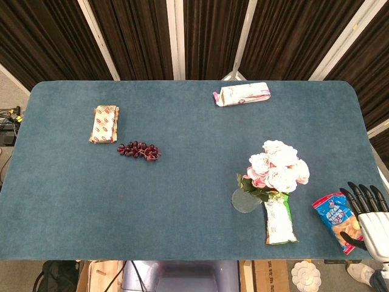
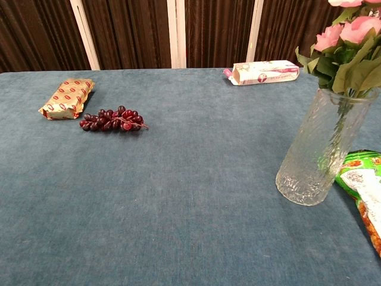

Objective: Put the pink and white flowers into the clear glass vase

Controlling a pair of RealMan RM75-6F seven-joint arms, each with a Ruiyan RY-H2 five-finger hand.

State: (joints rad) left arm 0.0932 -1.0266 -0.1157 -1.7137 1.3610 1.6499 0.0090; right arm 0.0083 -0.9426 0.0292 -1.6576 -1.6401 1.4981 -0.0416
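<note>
Flowers: the pink and white flowers (image 1: 278,166) stand in the clear glass vase (image 2: 319,149), right of centre in the head view; stems run down inside the glass, so the wall keeps the bunch upright.
Vase: upright on the blue table (image 1: 182,201), base just beside the green snack packet (image 1: 279,222).
Right hand: the right hand (image 1: 369,213), lower right corner of the head view, has its fingers spread and straight and grasps nothing; it sits beside the blue snack bag (image 1: 335,219), well apart from the vase.
Left hand: absent from both views.
Task status: judged complete, since the flowers sit in the vase.
Other items: grapes (image 1: 138,149) and tan packet (image 1: 104,123), upper left; white box (image 1: 242,93), top centre.
</note>
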